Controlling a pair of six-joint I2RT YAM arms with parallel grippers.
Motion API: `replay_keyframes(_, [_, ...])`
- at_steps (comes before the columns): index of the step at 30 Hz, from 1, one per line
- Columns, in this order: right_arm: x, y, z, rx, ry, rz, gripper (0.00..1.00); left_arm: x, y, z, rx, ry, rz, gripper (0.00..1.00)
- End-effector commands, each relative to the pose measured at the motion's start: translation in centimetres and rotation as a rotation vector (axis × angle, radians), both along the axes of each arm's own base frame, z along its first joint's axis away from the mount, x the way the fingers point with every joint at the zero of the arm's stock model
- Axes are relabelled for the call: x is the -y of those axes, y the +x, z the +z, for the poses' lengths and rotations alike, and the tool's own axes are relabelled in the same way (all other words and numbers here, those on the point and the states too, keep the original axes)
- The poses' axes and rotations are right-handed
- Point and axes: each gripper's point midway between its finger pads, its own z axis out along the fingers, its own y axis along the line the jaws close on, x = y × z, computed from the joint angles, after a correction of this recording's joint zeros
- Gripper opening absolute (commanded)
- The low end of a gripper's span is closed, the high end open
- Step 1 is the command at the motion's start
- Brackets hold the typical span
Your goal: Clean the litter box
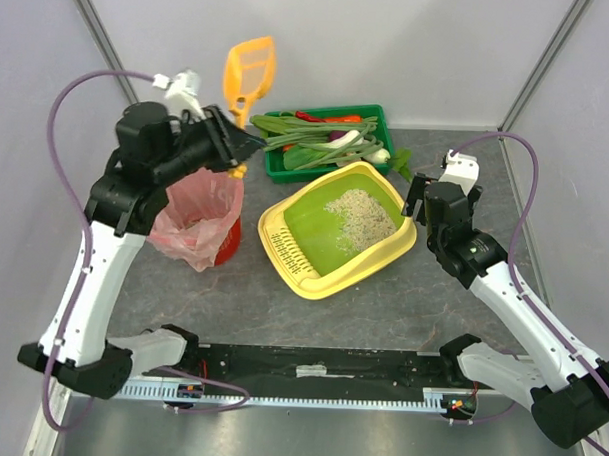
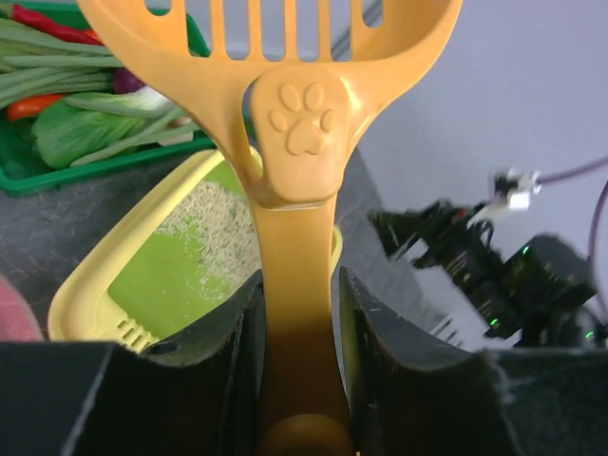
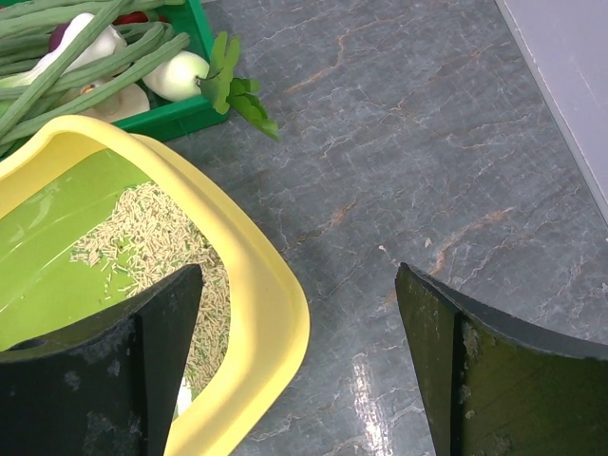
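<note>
Left gripper (image 1: 231, 137) is clamped on the handle of the orange scoop (image 1: 250, 71), held high over the red bin (image 1: 228, 247) with its pink bag (image 1: 195, 214); scoop looks empty, so I'd call this mid-job, not finished. Litter box (image 1: 327, 287) sits mid-table just in front of the vegetable crate (image 1: 276, 172), pale litter (image 1: 363, 218) heaped at its far end, no clumps I can make out. Right gripper (image 3: 290, 285) has its jaws wide apart, hovering beside the box's right rim without gripping it, so more sifting probably remains
</note>
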Motion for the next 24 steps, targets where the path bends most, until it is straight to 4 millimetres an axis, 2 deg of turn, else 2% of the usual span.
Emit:
replay_keyframes(1, [0.4, 0.6, 1.3, 0.046, 0.011, -0.034, 0.91, 2.3, -0.8, -4.6, 0.006, 0.396, -0.113, 0.02])
replay_keyframes(2, [0.4, 0.6, 1.4, 0.048, 0.014, -0.035, 0.91, 3.2, -0.5, -5.3, -0.004, 0.42, -0.133, 0.02])
replay_keyframes(3, [0.4, 0.5, 1.4, 0.049, 0.013, -0.038, 0.91, 4.5, -1.0, -5.6, 0.003, 0.439, -0.171, 0.02])
replay_keyframes(5, [0.5, 0.4, 1.5, 0.051, 0.015, -0.045, 0.91, 5.1, -0.7, -5.4, 0.037, 0.502, -0.181, 0.02])
replay_keyframes(6, [0.6, 0.4, 1.5, 0.052, 0.014, -0.048, 0.91, 6.1, -0.8, -6.5, 0.035, 0.566, -0.227, 0.02])
replay_keyframes(8, [0.6, 0.4, 1.5, 0.048, 0.013, -0.05, 0.91, 6.8, -0.5, -6.2, 0.065, 0.629, -0.246, 0.02])
replay_keyframes(9, [0.6, 0.4, 1.5, 0.047, 0.008, -0.046, 0.91, 8.2, -0.5, -7.4, 0.077, 0.695, -0.312, 0.02])
replay_keyframes(10, [0.6, 0.5, 1.6, 0.044, 0.007, -0.043, 0.91, 8.1, -0.5, -7.3, 0.09, 0.74, -0.309, 0.02])
replay_keyframes(12, [0.1, 0.7, 1.4, 0.026, 0.006, -0.019, 0.9, 9.5, -0.9, -8.2, 0.106, 0.805, -0.369, 0.02])
replay_keyframes(16, [-0.5, 1.1, 1.1, -0.011, 0.014, 0.024, 0.87, 11.4, -0.9, -11.6, 0.072, 0.871, -0.483, 0.02])
replay_keyframes(19, [-0.1, 1.3, 0.8, -0.041, 0.037, 0.051, 0.85, 12.2, -1.3, -14.1, 0.035, 0.887, -0.559, 0.02])
replay_keyframes(20, [0.6, 1.4, 0.6, -0.051, 0.04, 0.042, 0.85, 12.3, -1.3, -14.7, 0.024, 0.895, -0.575, 0.02])
replay_keyframes(24, [0.4, 1.4, -0.8, -0.132, 0.029, 0.12, 0.81, 12.2, -2.0, -17.8, -0.05, 0.911, -0.622, 0.02])
